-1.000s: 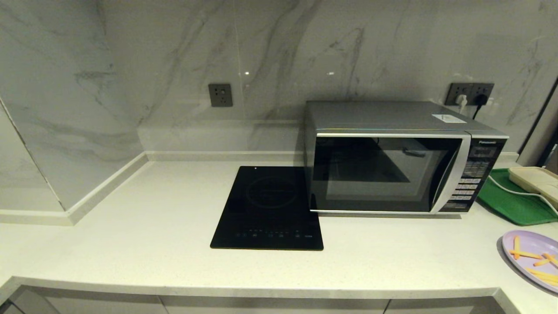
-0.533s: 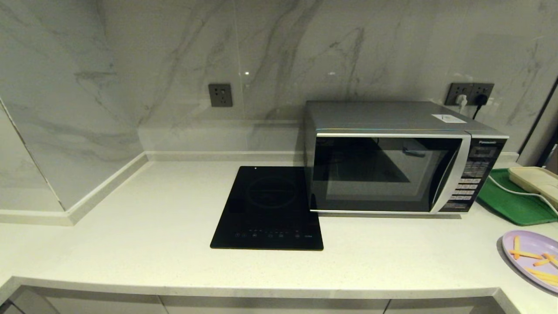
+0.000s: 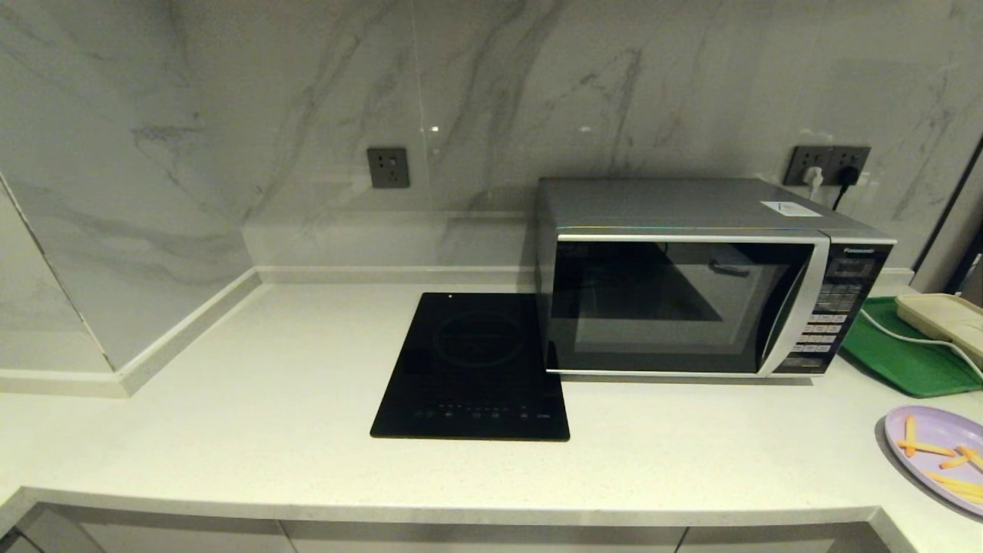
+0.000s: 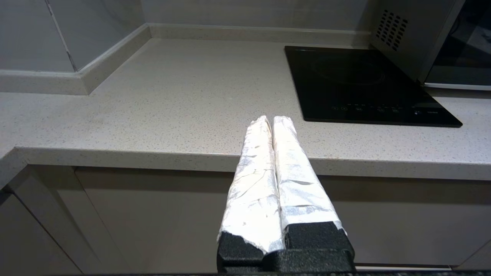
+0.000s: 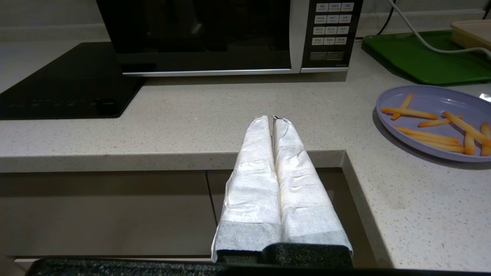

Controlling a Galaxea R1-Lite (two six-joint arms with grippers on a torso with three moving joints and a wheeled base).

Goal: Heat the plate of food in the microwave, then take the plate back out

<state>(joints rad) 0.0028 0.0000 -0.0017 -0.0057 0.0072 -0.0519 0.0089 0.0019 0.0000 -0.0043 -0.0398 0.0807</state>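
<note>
Nearest the robot, both arms sit low in front of the counter edge, neither showing in the head view. Left gripper (image 4: 272,119) hangs before the cabinet fronts w/ its two white-wrapped fingers pressed together, nothing between them, tips aimed over the counter (image 3: 269,399) toward the bare stretch left of the cooktop. Right gripper (image 5: 273,118) is the same: wrapped fingers closed tight on nothing, tips pointing at the microwave's front, w/ the counter's inner corner just to its right. Next out, on the counter's near right, the plate of food (image 3: 933,453) lies flat close to the front edge and is cut off by the head view's right border; round, so no long axis of its own, but the orange-yellow sticks on it lie scattered at mixed angles, most roughly crosswise. Past it sits a green tray (image 3: 906,349) carrying a cream-coloured flat item w/ a white cable running over it. Mid-counter, the black cooktop (image 3: 472,365) lies flat, long side running front to back, control row nearest the robot, its right edge just beside the microwave (image 3: 691,284). That stands farthest back near the wall, long axis left-right, dark glass door facing the robot and closed, button panel at its right end.
</note>
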